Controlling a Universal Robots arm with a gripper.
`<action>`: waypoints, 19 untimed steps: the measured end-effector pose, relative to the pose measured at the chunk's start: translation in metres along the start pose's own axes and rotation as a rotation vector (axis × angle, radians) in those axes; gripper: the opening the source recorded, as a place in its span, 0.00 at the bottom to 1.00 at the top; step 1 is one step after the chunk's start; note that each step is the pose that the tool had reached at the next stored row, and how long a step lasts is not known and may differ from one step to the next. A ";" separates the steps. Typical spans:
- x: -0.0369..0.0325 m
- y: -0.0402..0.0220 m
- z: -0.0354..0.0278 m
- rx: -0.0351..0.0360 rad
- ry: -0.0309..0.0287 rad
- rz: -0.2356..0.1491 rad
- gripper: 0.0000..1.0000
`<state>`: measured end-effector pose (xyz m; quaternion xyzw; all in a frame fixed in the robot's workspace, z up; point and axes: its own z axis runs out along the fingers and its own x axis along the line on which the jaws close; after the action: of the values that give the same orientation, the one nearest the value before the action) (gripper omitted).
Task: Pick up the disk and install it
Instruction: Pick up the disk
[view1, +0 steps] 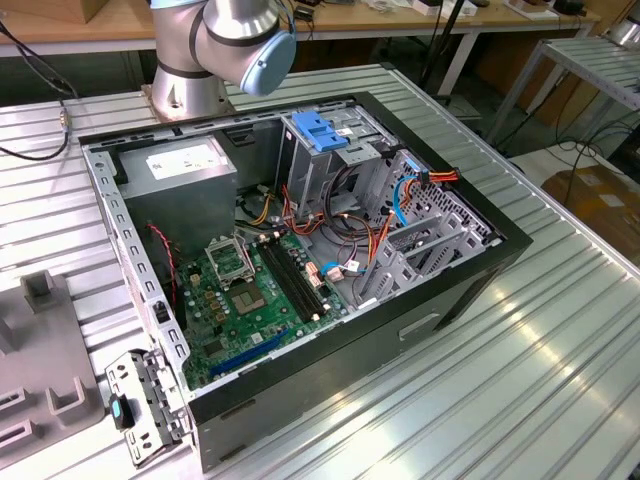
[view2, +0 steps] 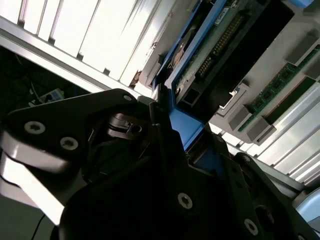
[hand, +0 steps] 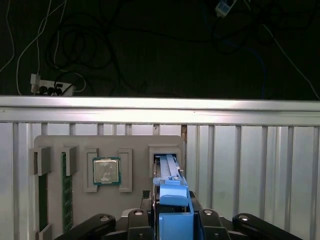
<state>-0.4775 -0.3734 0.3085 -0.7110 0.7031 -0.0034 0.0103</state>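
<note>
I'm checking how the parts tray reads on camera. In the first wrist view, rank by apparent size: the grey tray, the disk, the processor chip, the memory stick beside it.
1. grey tray
2. disk, enlarged by nearness to the camera
3. processor chip and memory stick: one wider, one longer, so unranked

Tangled cables (view1: 352, 238) crowd the drive cage (view1: 318, 178); above the motherboard (view1: 232, 305) lies open.

This looks like a robot lab or workshop. An open computer case (view1: 300, 270) lies on a ribbed metal tabletop (view1: 540, 380). A robot arm (view1: 225, 45) stands just behind the case, with wooden workbenches (view1: 380, 22) farther behind it.
</note>
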 end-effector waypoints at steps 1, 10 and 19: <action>0.0000 0.0000 -0.0013 0.0001 -0.0001 0.000 0.37; -0.0002 -0.0005 -0.0250 0.0000 0.0000 0.000 0.37; -0.0005 -0.0010 -0.0519 0.0001 -0.0001 0.000 0.37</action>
<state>-0.4775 -0.3734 0.3604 -0.7110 0.7031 -0.0034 0.0103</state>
